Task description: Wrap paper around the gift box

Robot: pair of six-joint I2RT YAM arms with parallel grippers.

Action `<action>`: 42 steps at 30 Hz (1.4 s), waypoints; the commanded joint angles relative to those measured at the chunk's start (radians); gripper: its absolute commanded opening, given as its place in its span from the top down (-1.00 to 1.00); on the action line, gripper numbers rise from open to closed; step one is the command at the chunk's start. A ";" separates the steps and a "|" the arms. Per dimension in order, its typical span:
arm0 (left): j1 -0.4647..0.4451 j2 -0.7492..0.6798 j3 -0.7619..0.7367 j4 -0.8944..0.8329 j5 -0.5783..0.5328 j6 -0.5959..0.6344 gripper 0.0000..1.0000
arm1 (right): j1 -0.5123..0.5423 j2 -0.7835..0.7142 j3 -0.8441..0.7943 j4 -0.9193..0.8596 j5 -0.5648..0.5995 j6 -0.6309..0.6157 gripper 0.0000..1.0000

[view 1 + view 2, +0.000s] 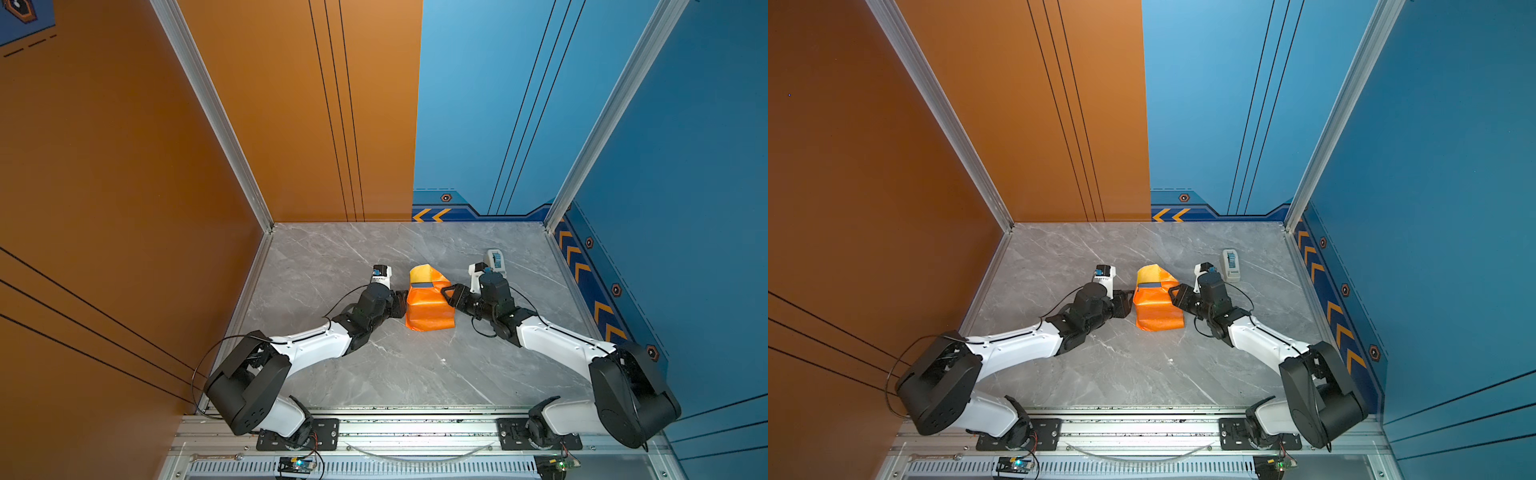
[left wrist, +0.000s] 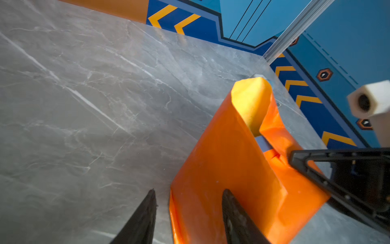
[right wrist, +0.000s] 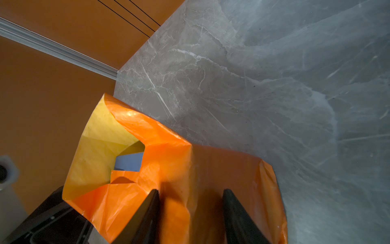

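Left gripper [image 2: 189, 191] is recorded with jaws apart and nothing held. One finger stands over bare tabletop [image 2: 84, 126]. The other is seen across the orange face of the paper [image 2: 228, 169], whose near left edge falls in the gap between them. Right gripper [image 3: 191, 191] is likewise seen with jaws roughly half apart, the tips set against the right side of the paper [image 3: 168, 160]. No pinch can be made out.

Nearest the camera head, both arm bases are bolted to the aluminium rail [image 1: 415, 428] along the front edge of the table. Beyond the rail, a broad stretch of grey marble tabletop [image 1: 395, 374] lies bare between the two arms. Both arms are extended forward and bent inward at the elbow, with the wrists low. The grippers thus meet the paper from opposite sides in both top views.

At mid-table the paper is folded orange side out around the gift box [image 3: 129, 161]. Its far end is open, with the pale yellow inside showing. Only a blue-grey strip of the box is exposed there.

A white-grey tape dispenser [image 1: 496, 261] stands just behind the right wrist, near the right wall. Bare tabletop runs from the paper to the back wall.
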 commanded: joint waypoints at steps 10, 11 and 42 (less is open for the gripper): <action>0.061 0.111 0.066 0.085 0.217 0.000 0.09 | 0.027 0.025 -0.038 -0.212 -0.027 -0.061 -0.01; 0.078 0.124 0.071 0.085 0.258 0.005 0.13 | 0.027 0.027 -0.037 -0.209 -0.038 -0.068 -0.01; 0.212 0.386 0.433 -0.213 0.904 0.288 0.62 | -0.043 0.103 0.005 -0.216 -0.223 -0.188 -0.01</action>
